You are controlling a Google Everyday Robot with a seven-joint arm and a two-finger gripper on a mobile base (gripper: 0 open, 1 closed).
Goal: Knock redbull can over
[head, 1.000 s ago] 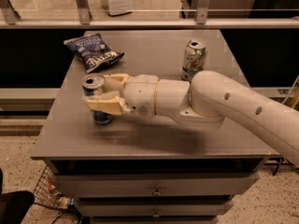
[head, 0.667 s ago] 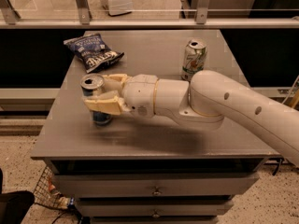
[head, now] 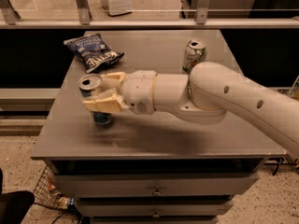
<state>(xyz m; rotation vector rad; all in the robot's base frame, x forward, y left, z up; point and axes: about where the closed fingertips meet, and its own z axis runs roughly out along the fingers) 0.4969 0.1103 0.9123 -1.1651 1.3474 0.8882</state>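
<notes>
Camera view: redbull can [head: 90, 83] upright at the table's [head: 154, 136] front-left, standing between the jaws of the gripper [head: 96, 91], squeeze contact not discernible; chip bag [head: 93, 52] behind it, white-and-green can [head: 194, 55] well apart at back right

Arm [head: 233, 97] extended sideways from frame right; wrist [head: 140, 91] level; gripper [head: 96, 91] low.

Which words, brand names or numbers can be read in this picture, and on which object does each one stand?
Nothing can be read with certainty.
chip bag: white lettering on blue, too blurred to read.
redbull can: no legible text; the gripper is at the can and covers most of its body.
white-and-green can: markings too blurred to read.
</notes>
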